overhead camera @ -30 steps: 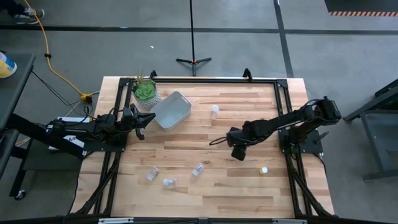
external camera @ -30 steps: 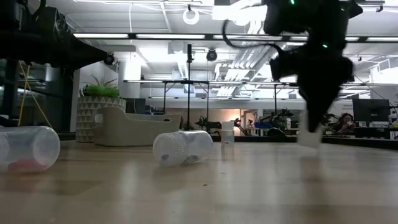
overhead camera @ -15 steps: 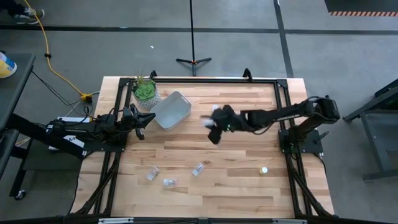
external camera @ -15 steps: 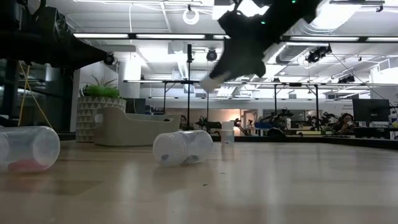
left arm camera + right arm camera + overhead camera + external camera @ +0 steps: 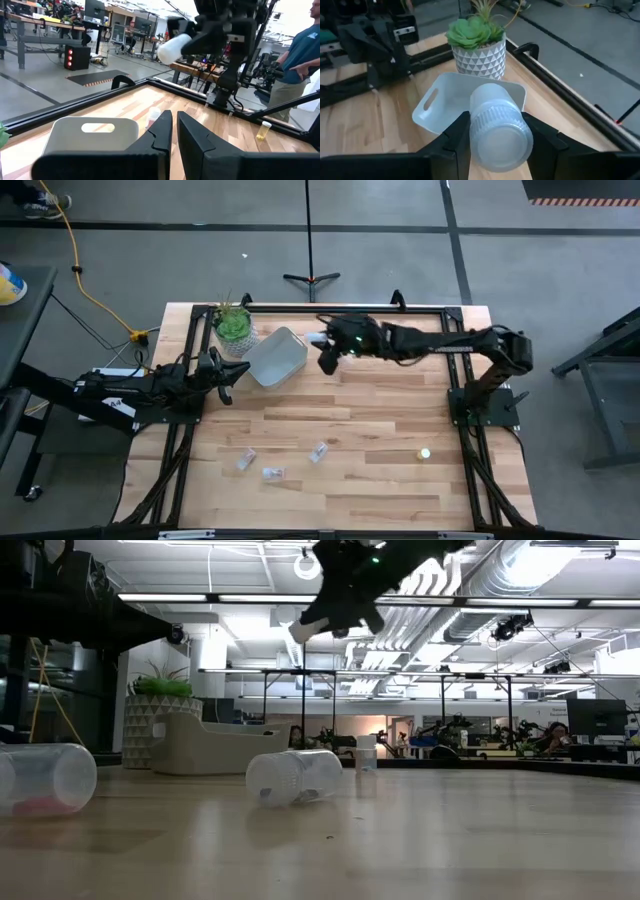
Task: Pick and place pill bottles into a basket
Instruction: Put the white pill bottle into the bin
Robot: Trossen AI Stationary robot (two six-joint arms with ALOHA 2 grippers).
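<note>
My right gripper (image 5: 325, 352) is shut on a white pill bottle (image 5: 496, 125), high above the table just right of the pale grey basket (image 5: 275, 357); it also shows in the low view (image 5: 330, 615). My left gripper (image 5: 228, 375) waits, shut and empty, at the basket's left. Three clear bottles (image 5: 245, 458) (image 5: 272, 473) (image 5: 318, 451) lie on their sides near the front. A yellowish bottle (image 5: 424, 453) stands at the right. One small bottle (image 5: 367, 753) stands upright farther back. My right gripper pinches the bottle between its two fingers (image 5: 454, 137) at the ribbed cap end (image 5: 492, 119). The bottle lies along the fingers, its cap facing the wrist and its body (image 5: 304, 629) sticking out past the fingertips toward the basket. It is lifted clear and slants downward.
A green plant in a patterned pale pot (image 5: 233, 326) stands at the basket's far left corner. A black frame rail (image 5: 340, 308) runs along the far edge. A person (image 5: 295, 55) stands beyond the table. Bare wood lies in the middle (image 5: 340, 415).
My right gripper has carried the bottle from low over the table's right middle, up and toward the far left, to beside the basket. It has tipped from pointing down to slanting nearly level. The bottle has stayed in the hold.
</note>
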